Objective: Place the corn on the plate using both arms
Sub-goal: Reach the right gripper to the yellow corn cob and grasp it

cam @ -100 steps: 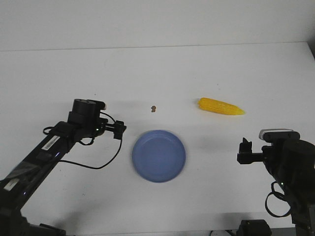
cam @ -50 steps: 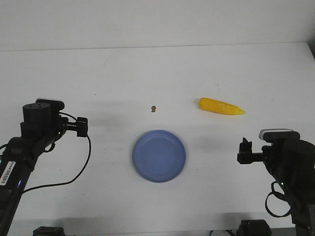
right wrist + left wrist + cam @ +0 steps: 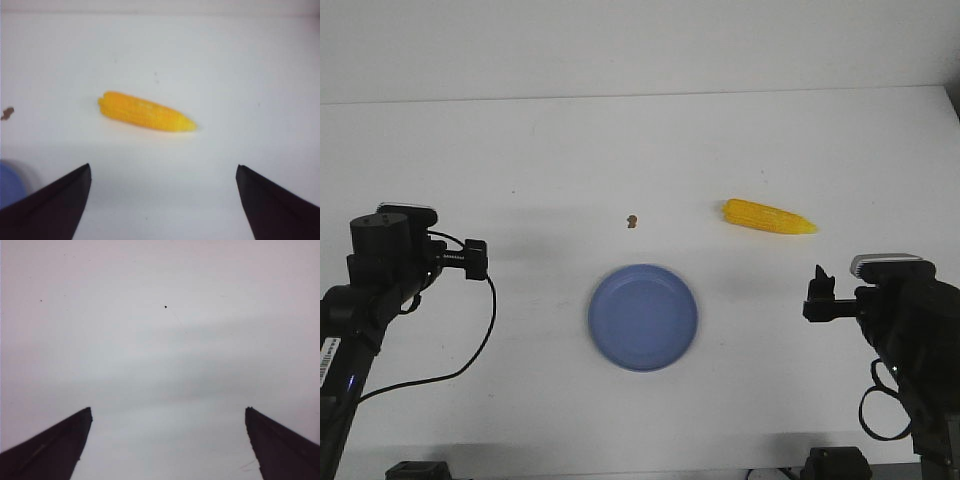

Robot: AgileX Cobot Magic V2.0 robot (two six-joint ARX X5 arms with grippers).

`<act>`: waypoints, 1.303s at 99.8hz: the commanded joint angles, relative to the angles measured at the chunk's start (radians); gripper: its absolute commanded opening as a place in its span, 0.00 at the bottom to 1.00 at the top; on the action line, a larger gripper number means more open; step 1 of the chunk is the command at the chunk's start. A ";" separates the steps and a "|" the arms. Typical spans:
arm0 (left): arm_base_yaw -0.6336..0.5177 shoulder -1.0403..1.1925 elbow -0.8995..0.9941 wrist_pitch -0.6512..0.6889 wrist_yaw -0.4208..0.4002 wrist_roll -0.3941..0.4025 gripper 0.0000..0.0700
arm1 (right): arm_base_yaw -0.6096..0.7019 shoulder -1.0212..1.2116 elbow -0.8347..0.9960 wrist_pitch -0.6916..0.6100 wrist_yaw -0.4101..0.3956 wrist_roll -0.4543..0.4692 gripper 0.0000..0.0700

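White table [image 3: 640, 150], corn [image 3: 769, 216], blue plate [image 3: 643, 317]; no legible writing

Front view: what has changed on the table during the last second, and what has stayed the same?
The left gripper drew back toward the table's left edge, away from the round periwinkle-blue plate; it holds nothing. The right gripper barely shifted. The bright yellow tapered corn cob, the plate and the small brown speck stayed in place.
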State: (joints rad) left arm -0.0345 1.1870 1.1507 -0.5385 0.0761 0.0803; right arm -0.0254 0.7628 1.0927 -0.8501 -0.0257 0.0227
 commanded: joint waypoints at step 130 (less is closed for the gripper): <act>0.002 0.009 0.013 0.024 -0.002 0.007 0.89 | 0.051 1.013 0.361 0.242 -0.238 -0.525 0.87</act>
State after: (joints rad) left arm -0.0345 1.1870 1.1507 -0.5236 0.0761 0.0803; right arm 0.0254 1.7374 1.4315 -0.6292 -0.2588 -0.4835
